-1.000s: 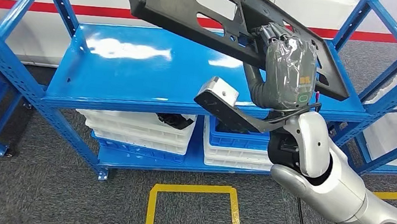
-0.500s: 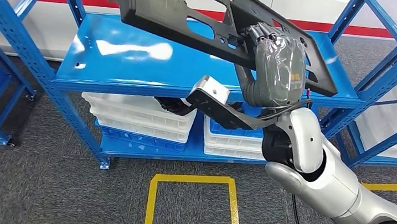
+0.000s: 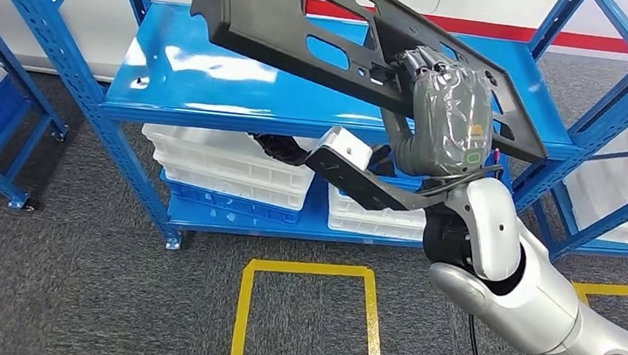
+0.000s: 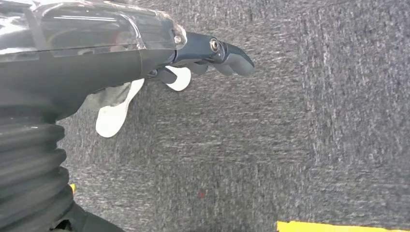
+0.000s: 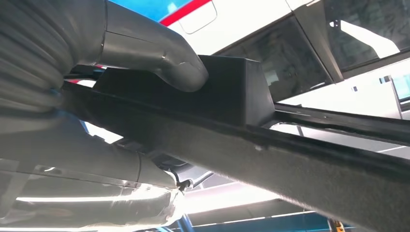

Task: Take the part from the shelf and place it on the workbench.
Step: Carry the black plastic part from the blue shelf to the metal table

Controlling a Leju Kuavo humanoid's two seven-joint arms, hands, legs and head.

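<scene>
head high over shelf (image 3: 240,90), wrists close-up

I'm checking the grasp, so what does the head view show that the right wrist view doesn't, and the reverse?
Head view alone: the blue shelf, white bins beneath it, the yellow floor square, and most of the black part's outline with cutouts.
Right wrist view alone: the thumb pressed on the part's raised block.
Both: the right hand holding the part.

The right hand (image 3: 443,112) held the part (image 3: 309,27) up above the top board of the shelf (image 3: 214,88). Stacked trays (image 3: 232,173) sat on the lower board. On the floor (image 3: 62,274), a taped square (image 3: 305,326) lay before the shelf.
</scene>
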